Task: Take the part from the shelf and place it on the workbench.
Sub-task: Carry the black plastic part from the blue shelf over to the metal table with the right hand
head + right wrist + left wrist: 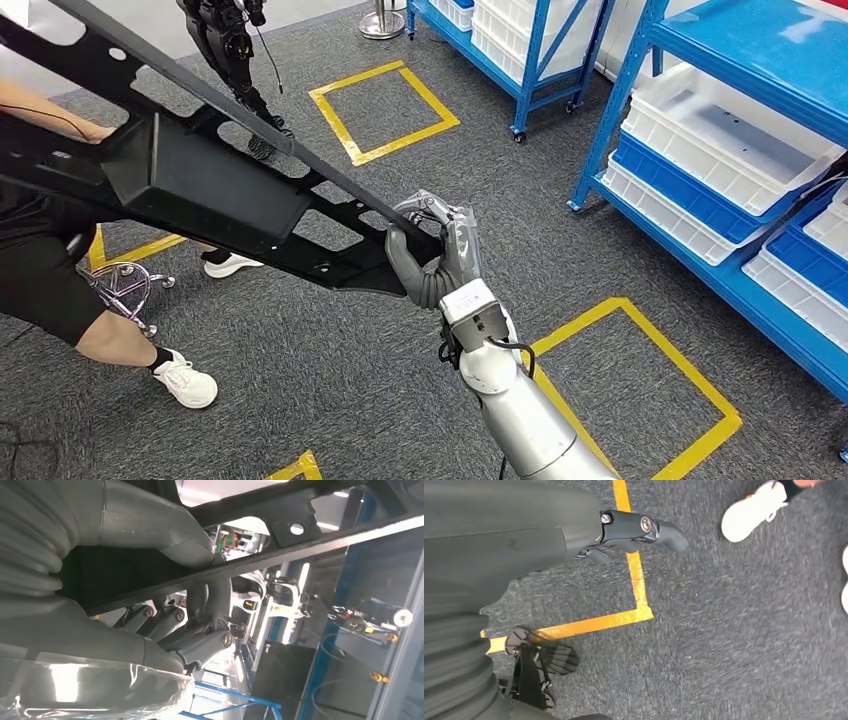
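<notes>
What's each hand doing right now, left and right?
Left hand: holding nothing, hanging over the grey carpet; open.
Right hand: closed on the black part, gripping one end.

The part [200, 190] is a long, flat black frame of moulded plastic or metal, pierced with angular cut-outs and small round holes, with a solid raised box-like block near its middle and a straight bar running along its upper edge. It hangs in the air above the grey carpet, tilted, stretching from the upper left of the head view down to its lower end, where the right hand [432, 255] grips it, thumb on one face and fingers wrapped round the other. Its far end passes out of the picture beside a person.
</notes>
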You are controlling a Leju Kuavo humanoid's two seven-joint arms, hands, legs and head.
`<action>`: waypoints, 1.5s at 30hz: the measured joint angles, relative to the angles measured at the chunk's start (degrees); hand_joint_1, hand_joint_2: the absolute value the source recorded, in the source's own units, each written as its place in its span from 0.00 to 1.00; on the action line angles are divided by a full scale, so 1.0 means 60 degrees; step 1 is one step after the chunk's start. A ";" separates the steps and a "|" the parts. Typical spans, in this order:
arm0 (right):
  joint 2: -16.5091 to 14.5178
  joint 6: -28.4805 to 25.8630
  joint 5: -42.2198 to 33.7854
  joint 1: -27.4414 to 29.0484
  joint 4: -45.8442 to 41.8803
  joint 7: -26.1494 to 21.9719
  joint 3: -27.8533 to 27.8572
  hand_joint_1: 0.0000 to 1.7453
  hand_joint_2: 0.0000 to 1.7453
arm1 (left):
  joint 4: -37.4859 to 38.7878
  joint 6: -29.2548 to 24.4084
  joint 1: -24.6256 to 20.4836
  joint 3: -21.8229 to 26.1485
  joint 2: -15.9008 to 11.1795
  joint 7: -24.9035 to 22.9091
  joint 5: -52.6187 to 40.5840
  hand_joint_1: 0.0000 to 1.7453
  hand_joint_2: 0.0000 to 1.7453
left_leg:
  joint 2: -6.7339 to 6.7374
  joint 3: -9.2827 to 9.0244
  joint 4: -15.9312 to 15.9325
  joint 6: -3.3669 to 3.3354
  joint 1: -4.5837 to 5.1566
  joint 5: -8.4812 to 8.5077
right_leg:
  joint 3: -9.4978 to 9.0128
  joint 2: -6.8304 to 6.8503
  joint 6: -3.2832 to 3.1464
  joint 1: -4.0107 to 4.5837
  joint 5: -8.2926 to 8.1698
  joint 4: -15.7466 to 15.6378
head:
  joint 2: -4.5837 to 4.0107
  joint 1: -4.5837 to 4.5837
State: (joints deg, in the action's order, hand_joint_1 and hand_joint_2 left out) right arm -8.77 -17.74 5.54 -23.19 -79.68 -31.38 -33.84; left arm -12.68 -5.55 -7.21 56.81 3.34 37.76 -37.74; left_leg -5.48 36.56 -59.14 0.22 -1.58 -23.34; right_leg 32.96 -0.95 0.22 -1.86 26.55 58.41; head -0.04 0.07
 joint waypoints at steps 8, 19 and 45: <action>-0.0044 0.0007 0.0006 0.0022 -0.0047 0.0002 0.0008 1.00 1.00 | -0.0005 -0.0015 -0.0006 -0.0001 -0.0012 0.0014 -0.0002 0.00 1.00 | 0.1024 0.0887 -0.1729 -0.0119 0.0050 -0.0496 | -0.0108 0.0718 -0.0271 0.0250 0.0132 -0.0012 | 0.0000 -0.0061; -0.0128 0.0256 -0.0050 -0.0240 -0.0051 0.0187 0.0011 1.00 1.00 | -0.0036 0.0016 -0.0173 -0.0013 -0.0057 0.0019 -0.0076 0.00 1.00 | 0.0835 -0.0414 0.0687 -0.0723 0.0247 0.0323 | 0.0597 0.0227 -0.0201 0.0265 0.1018 0.1716 | 0.0000 0.0000; 0.0070 -0.0008 0.0425 0.0363 -0.0432 0.0156 0.0361 1.00 1.00 | -0.0033 -0.0232 -0.0338 -0.0643 0.0042 -0.0622 -0.0696 0.00 1.00 | 0.1441 0.0148 -0.0003 -0.0293 0.0269 0.0108 | -0.0335 0.1063 -0.0067 0.0301 0.0259 -0.0197 | 0.0001 -0.0059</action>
State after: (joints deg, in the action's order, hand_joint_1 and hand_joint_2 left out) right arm -8.35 -17.79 8.09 -21.02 -82.27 -30.44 -31.68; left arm -12.87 -6.94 -9.24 52.95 3.60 34.03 -41.91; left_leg 3.16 37.44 -59.16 -1.54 0.03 -22.69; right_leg 30.94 5.42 -0.18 -0.05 28.11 57.23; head -0.04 -0.29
